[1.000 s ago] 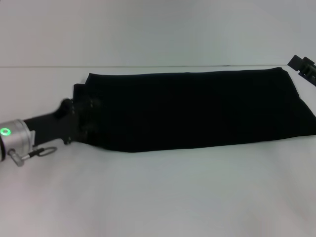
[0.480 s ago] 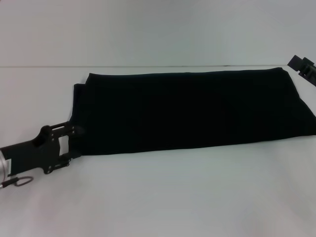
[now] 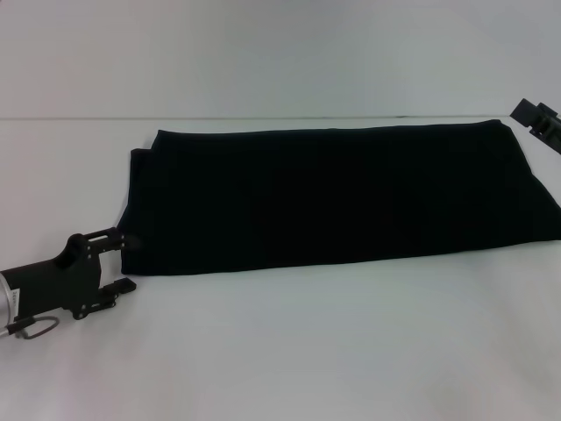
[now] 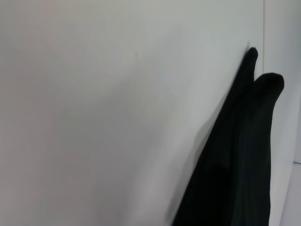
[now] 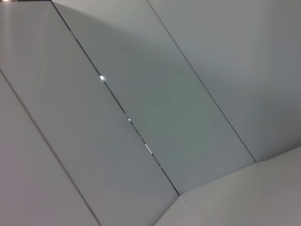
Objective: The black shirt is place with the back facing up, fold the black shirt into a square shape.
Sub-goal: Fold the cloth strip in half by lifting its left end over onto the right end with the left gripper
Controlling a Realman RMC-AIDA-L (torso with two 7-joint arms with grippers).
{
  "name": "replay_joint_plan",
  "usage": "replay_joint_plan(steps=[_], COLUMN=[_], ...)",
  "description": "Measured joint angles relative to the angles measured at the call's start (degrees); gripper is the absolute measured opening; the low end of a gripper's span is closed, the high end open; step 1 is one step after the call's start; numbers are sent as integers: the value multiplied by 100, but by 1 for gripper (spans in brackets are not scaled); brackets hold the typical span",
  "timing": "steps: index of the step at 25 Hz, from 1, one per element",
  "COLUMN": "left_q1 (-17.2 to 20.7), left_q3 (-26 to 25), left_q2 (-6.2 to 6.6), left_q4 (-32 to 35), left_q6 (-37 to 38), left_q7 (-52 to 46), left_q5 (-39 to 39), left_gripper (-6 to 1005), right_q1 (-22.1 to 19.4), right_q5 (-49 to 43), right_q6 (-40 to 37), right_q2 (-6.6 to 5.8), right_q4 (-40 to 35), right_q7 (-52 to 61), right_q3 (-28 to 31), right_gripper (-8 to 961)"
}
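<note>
Black shirt (image 3: pixel 342 197) lies as a long band across the bench (image 3: pixel 289 351), its long axis running left to right. Our left gripper (image 3: pixel 123 263), fingers open and empty, sits just off its left end; our right gripper (image 3: pixel 536 118) stands beside the far right corner, fingers unclear.

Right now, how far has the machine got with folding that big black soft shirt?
The black soft-fabric shirt already lies folded into a long flat band on the white table. The left gripper sits open beside its left end, holding nothing. The right gripper waits far right. Folding the band into a square remains.
</note>
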Motion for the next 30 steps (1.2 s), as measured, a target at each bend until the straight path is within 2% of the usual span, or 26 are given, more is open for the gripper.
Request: replay_joint_plan(steps=[9, 13, 15, 21, 26, 30], left_q1=[-222, -411, -637, -986, -1026, -888], left_q3=[49, 74, 197, 321, 340, 341], left_q2=[-6, -2, 6, 7, 54, 89], left_q4=[-171, -338, -484, -511, -479, -448], left_q6=[-264, -424, -687, -1100, -1159, -912], left_q7=[-86, -64, -27, 75, 78, 79], left_q5=[13, 21, 24, 25, 25, 36], left_gripper=[693, 692, 691, 693, 691, 692], right_q1=[7, 1, -1, -10, -13, -24], right_q5=[6, 6, 5, 12, 34, 35], right_q6=[2, 10, 14, 14, -30, -37], right_q2=[-13, -13, -11, -8, -16, -16], right_q4=[0, 0, 0, 0, 0, 0], right_q7=[2, 2, 2, 2, 2, 2], right_q3=[5, 7, 9, 9, 9, 8], right_gripper=[717, 717, 718, 718, 718, 718])
